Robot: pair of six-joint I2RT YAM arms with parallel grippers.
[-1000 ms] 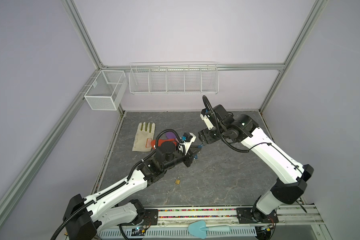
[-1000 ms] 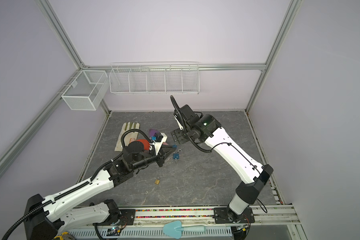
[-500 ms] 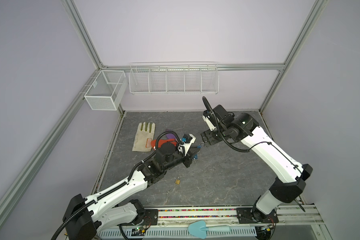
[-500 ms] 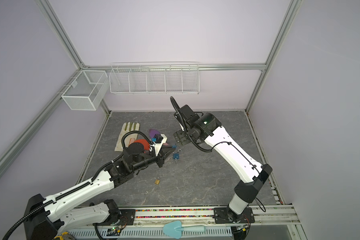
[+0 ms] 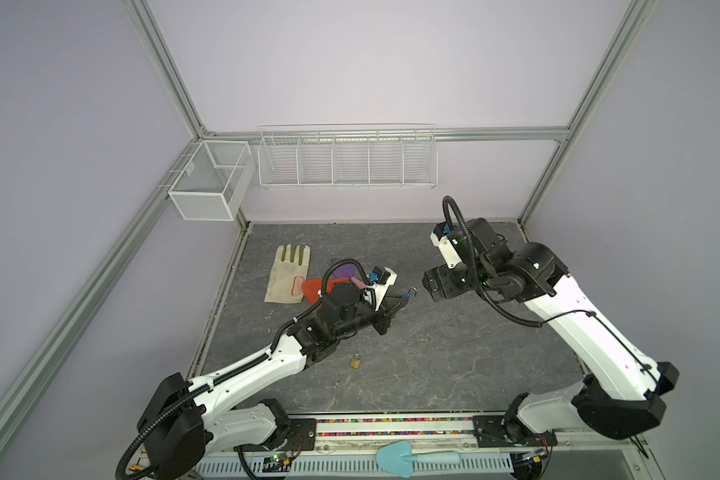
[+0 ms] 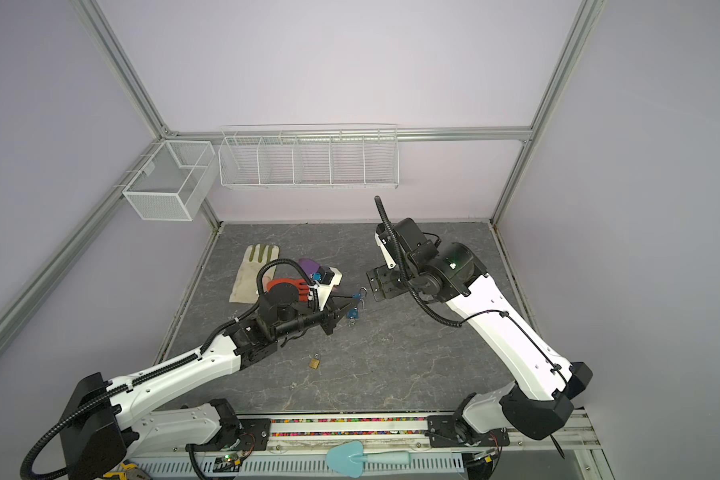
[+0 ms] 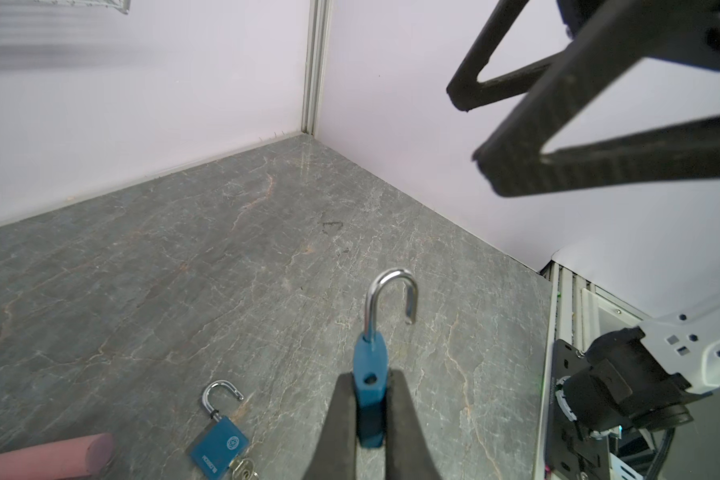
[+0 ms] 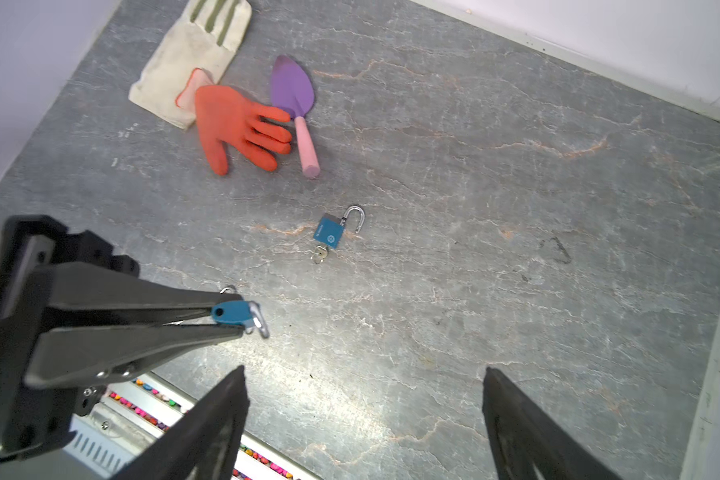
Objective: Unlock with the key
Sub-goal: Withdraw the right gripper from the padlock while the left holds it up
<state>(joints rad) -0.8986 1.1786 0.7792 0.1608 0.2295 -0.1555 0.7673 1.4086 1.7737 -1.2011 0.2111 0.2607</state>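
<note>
Padlock (image 7: pixel 366 357) half hidden in jaws, shackle (image 7: pixel 369 305) showing

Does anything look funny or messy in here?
Yes. A light blue trowel lies off the table, down on the slotted strip in front of the arm bases, away from everything else.

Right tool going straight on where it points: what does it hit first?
The right tool would probably hit bare table, just short of the loose blue padlock; depth unclear. The held padlock in the left tool sits off that line.
</note>
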